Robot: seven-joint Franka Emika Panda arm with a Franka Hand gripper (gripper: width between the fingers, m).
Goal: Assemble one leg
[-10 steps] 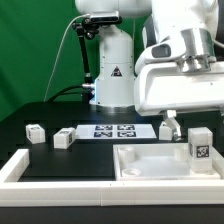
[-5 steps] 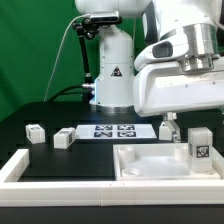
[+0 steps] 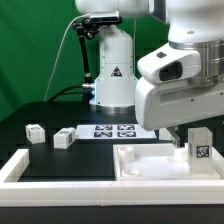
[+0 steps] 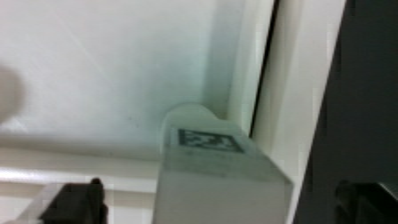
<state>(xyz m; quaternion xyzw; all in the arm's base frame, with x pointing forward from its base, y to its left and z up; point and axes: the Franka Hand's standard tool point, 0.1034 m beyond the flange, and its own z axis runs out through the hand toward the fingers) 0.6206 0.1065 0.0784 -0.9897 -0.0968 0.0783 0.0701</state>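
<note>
On the exterior view's left you have a small block (image 3: 35, 132) on the black table (image 3: 90, 157), with a second block (image 3: 65, 138) near it toward the right. The marker board (image 3: 115, 130) lies next. Further right is the tray (image 3: 150, 172). The leg (image 3: 198, 150) stands upright inside it, close against its right-hand wall, tag toward the camera. Your claw (image 4: 217, 203) hangs over the leg, wide. In the wrist view two dark fingers show, one clear of each side of the leg.
</note>
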